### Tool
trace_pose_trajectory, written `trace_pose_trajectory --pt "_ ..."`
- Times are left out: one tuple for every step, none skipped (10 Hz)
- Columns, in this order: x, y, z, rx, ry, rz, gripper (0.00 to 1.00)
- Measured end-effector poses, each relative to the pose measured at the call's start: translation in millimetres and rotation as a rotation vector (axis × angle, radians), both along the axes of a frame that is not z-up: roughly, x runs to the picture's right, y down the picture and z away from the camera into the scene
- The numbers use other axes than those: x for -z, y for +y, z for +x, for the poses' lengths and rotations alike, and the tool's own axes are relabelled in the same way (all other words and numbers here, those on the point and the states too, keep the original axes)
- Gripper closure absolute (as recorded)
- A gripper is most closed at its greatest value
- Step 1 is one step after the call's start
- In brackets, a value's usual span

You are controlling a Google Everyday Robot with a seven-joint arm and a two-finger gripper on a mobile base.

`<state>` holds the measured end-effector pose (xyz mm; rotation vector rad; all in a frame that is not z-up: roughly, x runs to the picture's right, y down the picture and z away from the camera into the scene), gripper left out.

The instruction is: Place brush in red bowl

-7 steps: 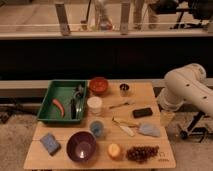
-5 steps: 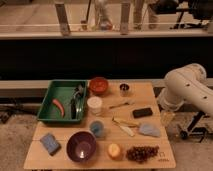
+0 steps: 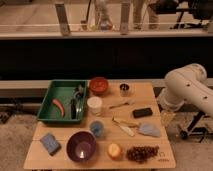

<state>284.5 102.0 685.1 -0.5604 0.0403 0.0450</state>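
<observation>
Brush (image 3: 73,107) lies inside the green tray (image 3: 49,97) on the left part of the table (image 3: 155,150), in the tray's right half. Its long axis runs near-to-far, roughly parallel to the tray's right wall. A curved red piece (image 3: 58,106) lies in the same tray, to the left of the brush and apart from it.

Gripper (image 3: 167,116) hangs at the end of the white arm (image 3: 187,87), at the right edge of the table, level with the middle row of objects. Whether it is spread or closed cannot be told. It holds nothing visible.

Key relation: the brush lies far left of the gripper, across nearly the full table width, with a white cup (image 3: 94,105) and other small items between them.

Red bowl (image 3: 98,85) stands just beside the tray's far right corner, right of and farther back than the brush.

Judgement: the approach calls for a long leftward reach over the middle row, then a grasp across the brush's narrow width. The transfer to the bowl is short.
</observation>
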Motion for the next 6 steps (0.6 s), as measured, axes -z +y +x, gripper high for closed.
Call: trace_pose_trajectory --pt "0.0 0.0 0.0 0.0 0.0 0.0 0.2" --pt "0.0 0.0 0.0 0.0 0.0 0.0 0.2" --pt "0.0 0.0 0.0 0.0 0.0 0.0 0.2" --pt "0.0 0.0 0.0 0.0 0.0 0.0 0.2" --pt "-0.1 -0.2 -0.5 -0.001 0.001 0.0 0.2" --pt "-1.6 -1.7 -7.6 -0.003 -0.007 0.0 0.2"
